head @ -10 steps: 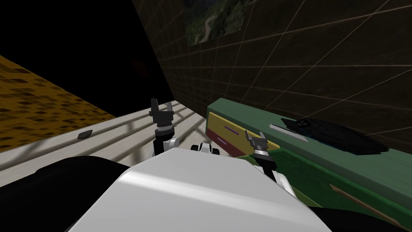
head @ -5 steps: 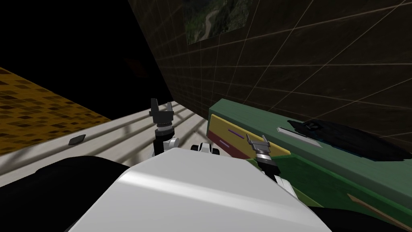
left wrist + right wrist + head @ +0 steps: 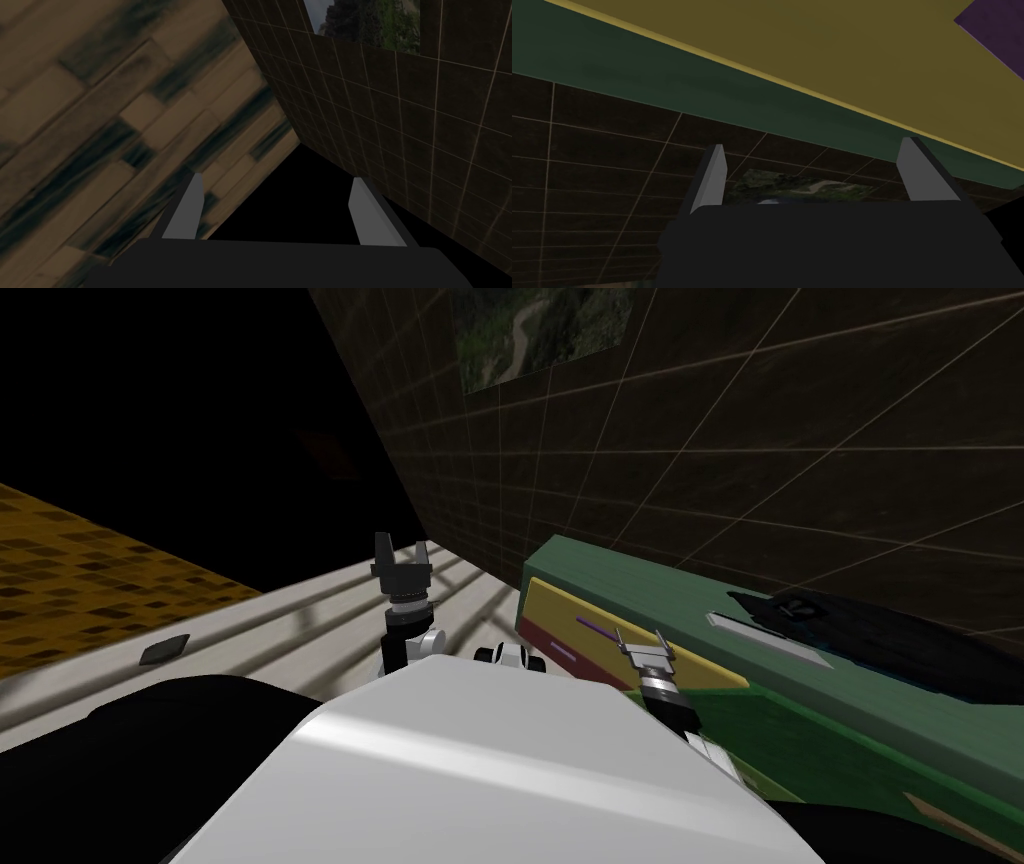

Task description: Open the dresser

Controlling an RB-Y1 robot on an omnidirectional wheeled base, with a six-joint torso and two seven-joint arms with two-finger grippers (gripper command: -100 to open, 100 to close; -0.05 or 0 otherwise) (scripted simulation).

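One white slab (image 3: 766, 640) and a black lump (image 3: 880, 633) top the dresser (image 3: 610, 576).

You see a green dresser (image 3: 650, 588), its yellow drawer front (image 3: 560, 603) with a purple handle (image 3: 598, 628), against dark grid-lined wall tiles (image 3: 750, 438).

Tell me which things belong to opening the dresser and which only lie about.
Job: green dresser, yellow drawer front, thin purple bar handle, open right claw.
Lying about: white flat slab and black flat shape on dresser top, small dark flat piece on floor, wall landscape picture.
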